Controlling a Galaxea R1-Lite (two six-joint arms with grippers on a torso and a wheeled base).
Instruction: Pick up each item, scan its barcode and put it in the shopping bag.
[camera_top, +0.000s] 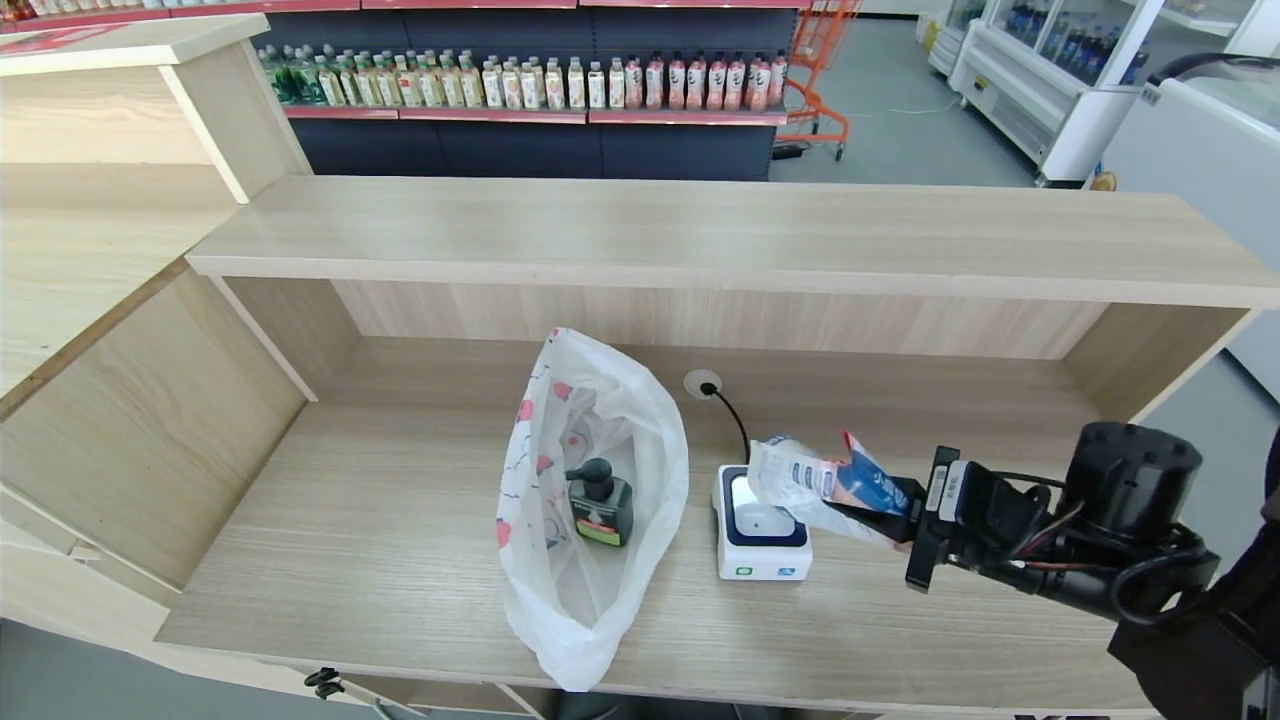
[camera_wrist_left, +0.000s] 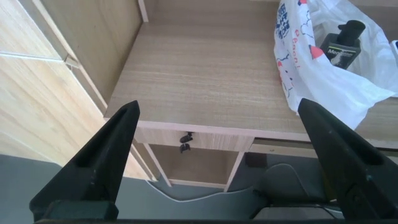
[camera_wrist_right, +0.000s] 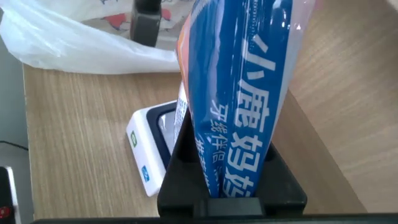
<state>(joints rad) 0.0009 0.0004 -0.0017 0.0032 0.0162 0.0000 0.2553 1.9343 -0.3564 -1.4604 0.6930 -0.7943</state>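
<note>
My right gripper (camera_top: 880, 505) is shut on a blue and clear plastic packet (camera_top: 815, 480), holding it just over the white and blue barcode scanner (camera_top: 762, 545) on the counter. In the right wrist view the packet (camera_wrist_right: 239, 87) stands between the fingers, with the scanner (camera_wrist_right: 152, 149) below it. The white shopping bag (camera_top: 590, 510) with red hearts lies open to the scanner's left and holds a dark pump bottle (camera_top: 600, 500). My left gripper (camera_wrist_left: 217, 168) is open, off the counter's front edge, with the bag (camera_wrist_left: 329, 68) and bottle (camera_wrist_left: 342, 43) beyond it.
A black cable (camera_top: 730, 415) runs from the scanner to a round port (camera_top: 702, 382) in the counter. The counter (camera_top: 380, 540) has wooden side walls and a raised shelf (camera_top: 700, 235) behind. A drawer lock (camera_wrist_left: 185, 140) sits under the front edge.
</note>
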